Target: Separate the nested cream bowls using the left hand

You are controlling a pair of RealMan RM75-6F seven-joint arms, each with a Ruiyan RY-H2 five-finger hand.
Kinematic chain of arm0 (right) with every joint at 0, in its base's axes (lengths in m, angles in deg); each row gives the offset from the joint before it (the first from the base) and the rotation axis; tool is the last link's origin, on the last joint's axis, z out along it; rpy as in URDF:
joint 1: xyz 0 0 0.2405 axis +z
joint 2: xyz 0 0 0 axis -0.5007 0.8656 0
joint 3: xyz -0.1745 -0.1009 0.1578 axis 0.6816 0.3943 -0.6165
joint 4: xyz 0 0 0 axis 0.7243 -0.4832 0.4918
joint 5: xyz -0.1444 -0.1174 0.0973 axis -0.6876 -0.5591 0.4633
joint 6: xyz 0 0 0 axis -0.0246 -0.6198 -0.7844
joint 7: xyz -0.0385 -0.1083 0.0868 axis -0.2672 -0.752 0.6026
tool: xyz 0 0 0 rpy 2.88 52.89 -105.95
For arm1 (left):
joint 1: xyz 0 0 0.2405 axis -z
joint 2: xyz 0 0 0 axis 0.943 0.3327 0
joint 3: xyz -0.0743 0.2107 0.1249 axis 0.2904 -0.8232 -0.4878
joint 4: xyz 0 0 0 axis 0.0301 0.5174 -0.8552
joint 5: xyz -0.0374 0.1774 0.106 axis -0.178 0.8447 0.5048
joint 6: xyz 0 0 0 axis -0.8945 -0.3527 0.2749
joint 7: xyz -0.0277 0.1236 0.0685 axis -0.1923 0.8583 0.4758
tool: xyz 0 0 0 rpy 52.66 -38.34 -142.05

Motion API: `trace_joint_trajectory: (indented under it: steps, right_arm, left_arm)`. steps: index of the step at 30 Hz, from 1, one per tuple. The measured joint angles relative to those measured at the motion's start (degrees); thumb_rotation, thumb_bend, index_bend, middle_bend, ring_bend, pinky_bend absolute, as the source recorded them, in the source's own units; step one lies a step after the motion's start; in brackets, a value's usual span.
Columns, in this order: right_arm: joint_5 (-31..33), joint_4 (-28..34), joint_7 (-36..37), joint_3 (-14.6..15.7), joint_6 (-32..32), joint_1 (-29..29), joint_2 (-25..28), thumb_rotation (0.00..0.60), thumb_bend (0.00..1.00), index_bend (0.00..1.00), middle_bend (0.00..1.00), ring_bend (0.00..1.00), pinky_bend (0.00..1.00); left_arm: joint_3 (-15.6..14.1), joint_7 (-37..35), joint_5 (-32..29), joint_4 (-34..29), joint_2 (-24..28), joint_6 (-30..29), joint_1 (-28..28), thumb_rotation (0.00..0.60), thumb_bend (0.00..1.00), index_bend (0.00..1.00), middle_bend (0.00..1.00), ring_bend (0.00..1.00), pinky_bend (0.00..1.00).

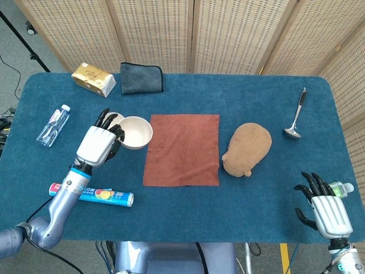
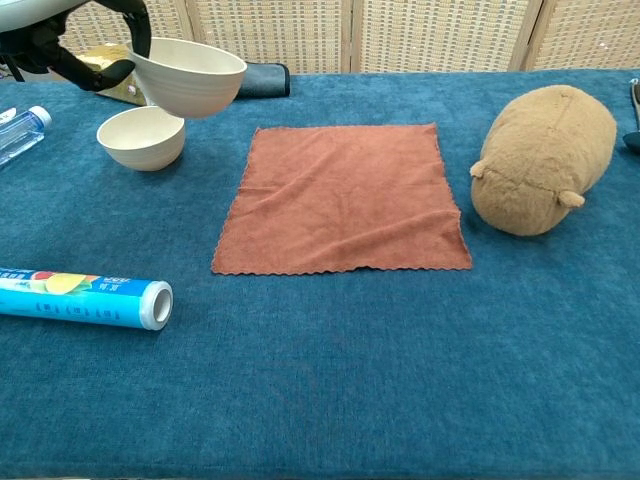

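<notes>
Cream bowls were already apart: the upper bowl (image 2: 190,76) hung in the air, pinched at its rim by the left hand (image 1: 100,144), while the lower bowl (image 2: 142,137) sat on the blue table (image 2: 330,400) below and to the left of it, near the rust cloth (image 2: 345,195). Fingers (image 2: 138,30) hooked over the near rim, so the lifted bowl tilted a little. The right hand (image 1: 326,206) hovered over the table's near right corner, fingers spread and holding nothing. The separating step looked done, with the carry in hand. The next move probably called for lowering the bowl level onto bare table or the cloth, clear of its mate, then loosening the pinch
</notes>
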Motion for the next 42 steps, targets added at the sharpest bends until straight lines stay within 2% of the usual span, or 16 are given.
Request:
trace_joint_trajectory:
  steps: [5, 12, 30, 42]
  right_arm:
    - [-1.62, 1.62, -0.37, 0.62, 1.76, -1.06, 1.30, 0.600, 0.36, 0.31, 0.09, 0.01, 0.17]
    - [-2.83, 2.77, -0.43, 0.97, 2.69, -1.81, 2.31, 0.600, 0.36, 0.31, 0.09, 0.01, 0.17]
    - [-2.43, 2.60, -0.06, 0.43, 2.58, -2.07, 2.59, 0.600, 0.36, 0.31, 0.09, 0.01, 0.17]
    - [-2.37, 2.57, -0.63, 0.39, 2.05, -2.06, 2.28, 0.600, 0.36, 0.31, 0.09, 0.01, 0.17]
  left_arm:
    - [-1.67, 1.03, 0.66, -4.23, 2.89, -2.13, -2.45, 0.600, 0.48, 0.61, 0.49, 0.15, 0.03]
    - [-5.91, 0.69, 4.22, -8.86, 6.37, -5.94, -7.50, 0.600, 0.48, 0.61, 0.49, 0.15, 0.03]
    - [-11.06, -0.91, 8.13, -4.71, 4.62, -6.31, -12.20, 0.600, 0.48, 0.61, 0.49, 0.15, 0.03]
    - [-11.04, -2.21, 8.44, -1.29, 4.61, -6.13, -13.70, 0.600, 0.48, 0.61, 0.49, 0.15, 0.03]
